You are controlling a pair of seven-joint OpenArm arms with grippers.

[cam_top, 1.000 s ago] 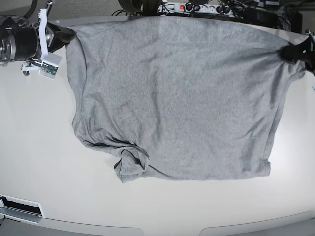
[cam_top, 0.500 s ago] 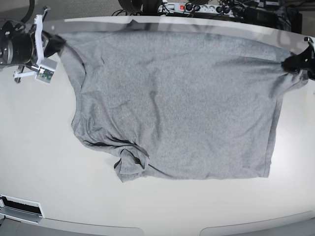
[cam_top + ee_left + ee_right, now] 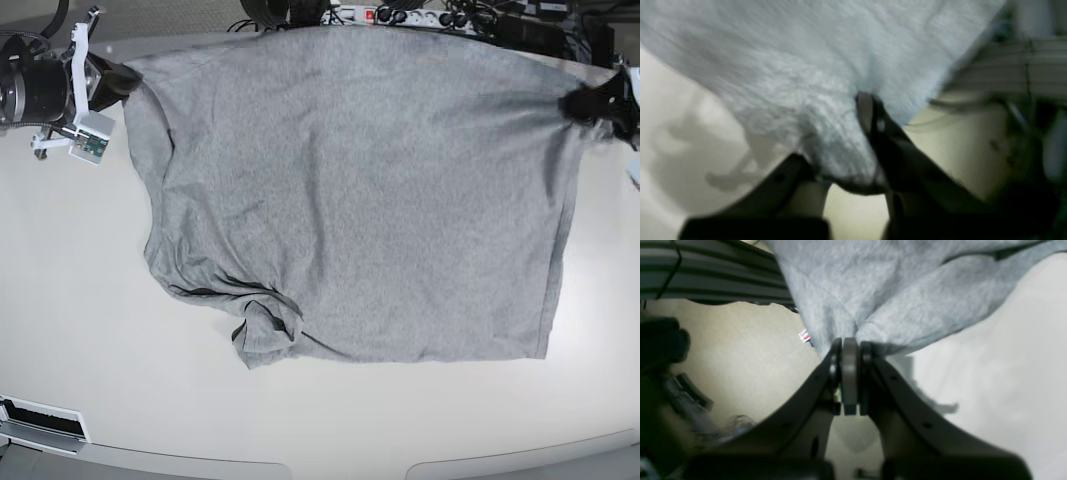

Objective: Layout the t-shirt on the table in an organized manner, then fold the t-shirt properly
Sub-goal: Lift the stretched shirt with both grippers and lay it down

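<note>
Since the earlier frames the far edge of the t-shirt [image 3: 350, 200] has stayed raised, near the table's [image 3: 80, 330] far side. Nearest the camera, the shirt's lower hem lies flat, but one corner stays crumpled beside it. Farther off, the right claw [image 3: 125, 80] and left claw [image 3: 580, 103] are each pinched closed on a far corner, holding the cloth stretched between them. Judged from this, laying out is under way; folding has not begun.

The t-shirt [image 3: 360, 200] spreads across the table [image 3: 90, 300] (one lower corner bunched), both tools pinching its far corners.
</note>
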